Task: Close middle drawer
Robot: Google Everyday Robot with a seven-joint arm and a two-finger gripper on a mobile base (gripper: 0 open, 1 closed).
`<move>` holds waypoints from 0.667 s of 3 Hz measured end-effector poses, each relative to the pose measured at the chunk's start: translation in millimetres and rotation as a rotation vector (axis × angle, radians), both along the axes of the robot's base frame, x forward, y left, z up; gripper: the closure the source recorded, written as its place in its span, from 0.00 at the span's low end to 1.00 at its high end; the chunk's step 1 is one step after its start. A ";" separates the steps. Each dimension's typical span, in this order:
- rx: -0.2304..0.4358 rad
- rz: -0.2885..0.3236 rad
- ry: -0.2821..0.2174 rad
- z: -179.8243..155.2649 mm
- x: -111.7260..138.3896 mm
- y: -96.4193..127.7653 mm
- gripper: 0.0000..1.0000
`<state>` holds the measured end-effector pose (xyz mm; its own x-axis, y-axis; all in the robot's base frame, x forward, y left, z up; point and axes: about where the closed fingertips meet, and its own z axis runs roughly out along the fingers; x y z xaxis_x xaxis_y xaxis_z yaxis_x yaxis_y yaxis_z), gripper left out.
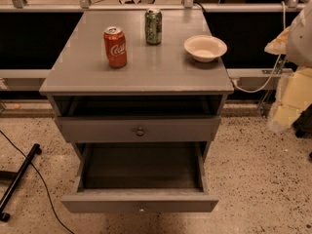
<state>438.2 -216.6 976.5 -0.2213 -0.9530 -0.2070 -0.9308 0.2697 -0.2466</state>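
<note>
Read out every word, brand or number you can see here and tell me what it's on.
"Coca-Cola" in white script, partly turned away, on the red can.
Print on the green can: too blurred to read.
No text shows on the bowl, the middle drawer, or the gripper at the right edge.

The robot's body is showing only along the right edge of the camera view, as pale, blurred masses. A white rounded arm segment (304,30) is filling the upper right corner. The gripper (280,45) is appearing as a cream-yellow, lumpy tip jutting leftward from that segment, its outline melting into the white behind it. Below, blocky cream and pale-yellow panels (292,99) are stacking downward, narrowing toward the bottom.
</note>
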 end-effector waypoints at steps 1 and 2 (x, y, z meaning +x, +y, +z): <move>0.000 0.000 0.000 0.0 0.0 0.0 0.00; 0.031 0.018 0.021 0.0 0.5 0.1 0.00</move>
<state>438.6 -216.5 976.5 -0.2092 -0.9500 -0.2319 -0.9405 0.2604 -0.2184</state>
